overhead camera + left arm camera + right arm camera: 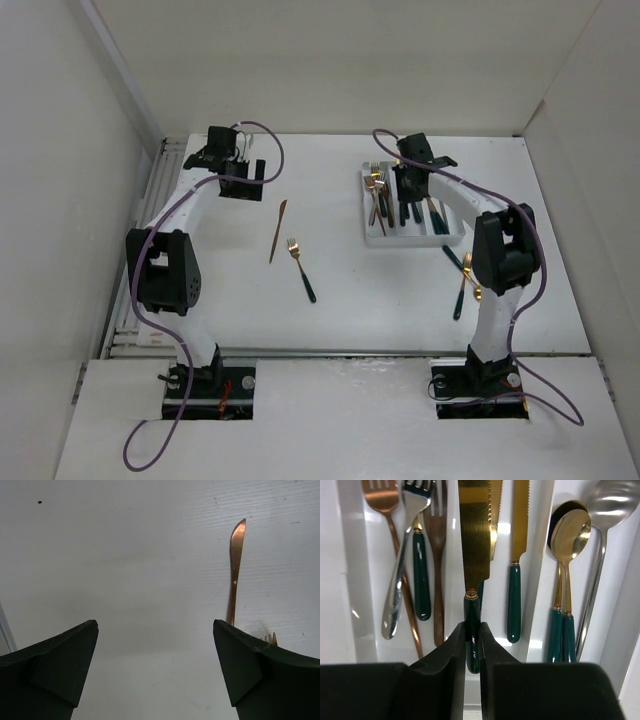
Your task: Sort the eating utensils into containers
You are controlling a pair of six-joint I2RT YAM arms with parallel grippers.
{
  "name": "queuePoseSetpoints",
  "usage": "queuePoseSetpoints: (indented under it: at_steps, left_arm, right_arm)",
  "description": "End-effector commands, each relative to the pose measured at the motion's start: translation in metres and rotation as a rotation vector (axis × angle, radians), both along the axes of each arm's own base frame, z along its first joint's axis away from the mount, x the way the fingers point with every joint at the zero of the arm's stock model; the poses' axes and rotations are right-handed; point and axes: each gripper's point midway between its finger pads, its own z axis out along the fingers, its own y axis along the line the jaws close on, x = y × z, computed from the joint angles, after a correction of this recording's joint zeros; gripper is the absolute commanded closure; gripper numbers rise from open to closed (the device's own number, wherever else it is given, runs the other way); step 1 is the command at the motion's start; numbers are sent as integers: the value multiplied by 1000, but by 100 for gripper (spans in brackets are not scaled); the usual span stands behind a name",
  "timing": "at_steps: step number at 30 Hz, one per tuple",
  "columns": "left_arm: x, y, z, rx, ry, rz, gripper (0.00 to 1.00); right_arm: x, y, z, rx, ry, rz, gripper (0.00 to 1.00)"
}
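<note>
"While the right tool (472, 640) is pinched almost together, what is in it?"

"The dark green handle of a gold knife (475, 540), its brushed blade pointing away; it hangs over the middle compartment of the glossy white tray (540, 580); forks (420, 555) lie to one side, spoons (570, 535) to the other."

"And the arms?"

"The right arm reaches forward over the tray, wrist bent down; the left arm reaches forward too, the left tool (155, 625) spread wide above the bench (125, 555), holding nothing; a slim copper knife (236, 555) lies beside one finger."

Left gripper (155, 630) spread wide, right gripper (472, 628) pinched nearly closed
</note>
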Motion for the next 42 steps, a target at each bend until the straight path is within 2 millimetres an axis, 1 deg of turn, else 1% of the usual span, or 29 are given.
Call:
queuePoseSetpoints:
  at_steps: [1,2,3,4,5,6,7,9,10,11,14,16,17,19,20,21,24,26,27,28,29,30,31,33,34,37,38,41,42]
  left_arm:
    - [-1,-9,6,-15,-17,-49,0]
    - [-2,-10,6,-17,-17,-62,0]
    - [-6,-16,-2,-25,12,-79,0]
    - [-8,-16,-6,-24,21,-79,0]
    - [-9,-23,-6,-38,23,-98,0]
    - [-12,-24,-16,-43,50,-103,0]
    - [-14,-33,-22,-58,67,-127,0]
    - [-23,-44,-38,-61,112,-158,0]
    - [-25,-52,-43,-59,126,-176,0]
    - [-26,-53,-46,-43,126,-175,0]
    - [-26,-57,-57,-14,139,-171,6]
    - [-26,-56,-62,13,148,-164,10]
    - [-26,-52,-72,31,170,-141,14]
    - [-24,-55,-80,44,185,-144,17]
    - [-26,-54,-84,47,203,-144,18]
    - [-29,-61,-95,44,232,-162,19]
    - [-32,-66,-107,81,254,-160,24]
    - [-35,-69,-113,103,264,-159,29]
    - [-37,-73,-117,107,274,-168,32]
    - [-36,-76,-119,138,269,-172,32]
    - [-36,-77,-118,153,264,-163,37]
    - [-36,-72,-125,181,276,-151,41]
    - [-39,-73,-134,207,290,-143,47]
    - [-35,-62,-134,266,294,-86,53]
    - [-35,-59,-135,286,307,-80,53]
    - [-41,-57,-143,299,355,-75,53]
    - [-42,-60,-144,283,360,-83,58]
    - [-53,-56,-150,295,396,-86,63]
    - [-59,-53,-152,302,416,-87,68]
  right_arm:
    - [9,-5,-3,-2,-10,-1,100]
    - [6,-3,-7,12,3,-4,100]
    - [8,-8,-6,21,-7,-24,100]
    - [3,-15,-14,15,15,-34,100]
    - [3,-13,-16,28,14,-36,100]
    - [4,-17,-11,31,4,-45,100]
    - [1,-16,-15,36,15,-40,96]
    - [2,-19,-15,43,17,-44,84]
    - [2,-19,-15,43,17,-44,66]
    - [2,-19,-15,43,17,-44,58]
    - [0,-19,-6,46,5,-44,45]
    - [1,-20,10,49,-31,-49,45]
    - [1,-20,17,53,-44,-48,44]
    - [3,-19,33,69,-79,-55,44]
    - [3,-20,47,77,-109,-54,44]
    - [4,-19,58,84,-132,-54,44]
    - [-1,-12,86,104,-195,-34,43]
    - [-8,-9,91,109,-209,-24,43]
    - [-10,-8,103,127,-239,-16,43]
    - [-15,-5,105,144,-236,-1,43]
    - [-18,-6,104,145,-239,0,43]
    - [-22,-5,106,154,-241,7,43]
    - [-25,-6,118,163,-272,8,42]
    - [-29,-7,123,167,-288,9,40]
    - [-32,-8,134,174,-313,10,40]
    - [-36,-7,148,190,-342,18,40]
    - [-37,-8,151,192,-351,18,40]
    - [-42,-11,160,190,-368,12,40]
    - [-41,-11,164,186,-378,19,40]
